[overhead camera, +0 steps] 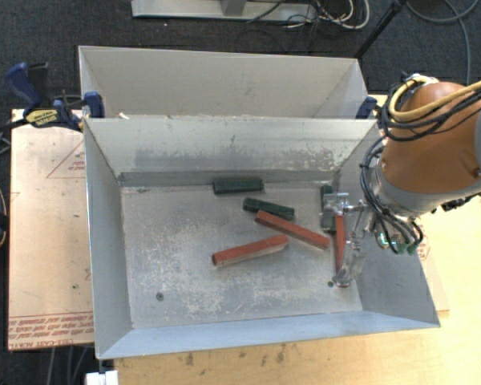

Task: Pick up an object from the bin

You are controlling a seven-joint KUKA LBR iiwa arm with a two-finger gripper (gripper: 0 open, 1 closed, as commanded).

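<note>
My gripper [342, 277] hangs low at the bin's right side, close to the right wall and reaching down to the floor. A thin red strip [339, 235] runs upright along it; I cannot tell whether it is held. Just left of the gripper lies a red-brown bar [293, 231], slanting, its right end almost at the gripper. A dark green bar [268, 208] lies just behind that bar's upper left end. A second red-brown bar [249, 252] rests further left on the floor, apart from the gripper.
Another dark green bar [238, 186] lies along the foot of the back wall. The left half and front of the floor hold no objects. The orange-covered arm leans over the right rim.
</note>
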